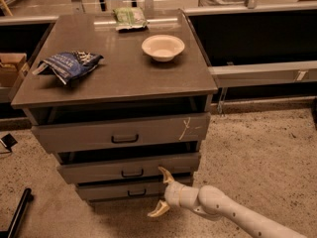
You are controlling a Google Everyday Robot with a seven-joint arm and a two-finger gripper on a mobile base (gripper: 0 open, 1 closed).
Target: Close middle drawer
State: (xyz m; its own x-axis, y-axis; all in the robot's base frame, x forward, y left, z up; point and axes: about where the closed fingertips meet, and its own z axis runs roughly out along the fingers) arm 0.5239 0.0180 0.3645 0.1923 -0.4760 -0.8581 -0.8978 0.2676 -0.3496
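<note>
The middle drawer [99,167] is a wide grey drawer with a low plain front and a small dark handle [132,173]. It sticks out only a little from the cabinet, less than the top drawer [79,137] with the white scratch mark. My gripper [161,193] is open and empty, just in front of the middle drawer's front, right of its handle. The upper fingertip [164,172] is about halfway up the drawer's front. The lower fingertip [157,211] hangs below the bottom drawer [109,190].
On the cabinet top [119,71] lie a blue chip bag [69,64], a white bowl [163,47] and a green bag [129,18]. A cardboard box [10,68] is at the left. A dark rod [17,214] lies on the speckled floor at lower left.
</note>
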